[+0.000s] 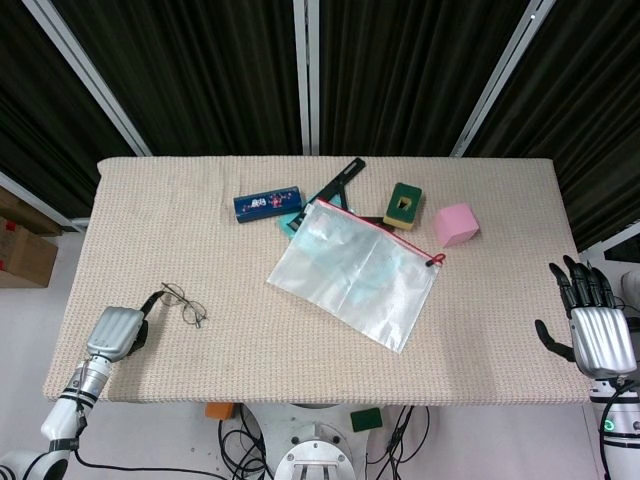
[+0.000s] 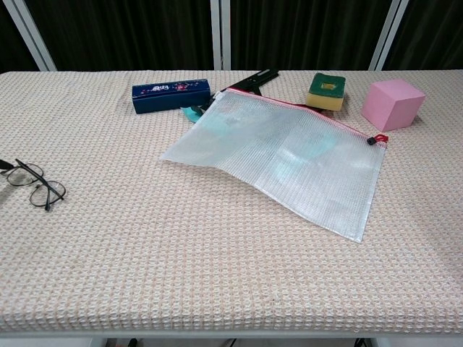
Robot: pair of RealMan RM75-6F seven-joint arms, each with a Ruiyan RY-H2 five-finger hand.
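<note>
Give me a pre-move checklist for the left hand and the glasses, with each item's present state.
1. Left hand at the glasses: ok, its fingers meet the temple end at the table's near-left edge.
2. Firm hold on the temple: cannot tell, the contact is too small to see.
3. Glasses resting on the table: ok, the lenses lie flat on the cloth in the chest view.
4. Space around the glasses: ok, the zip pouch and the blue case lie well apart.
5. Right hand out of the way: ok, fingers spread, holding nothing, off the table's right edge.
</note>
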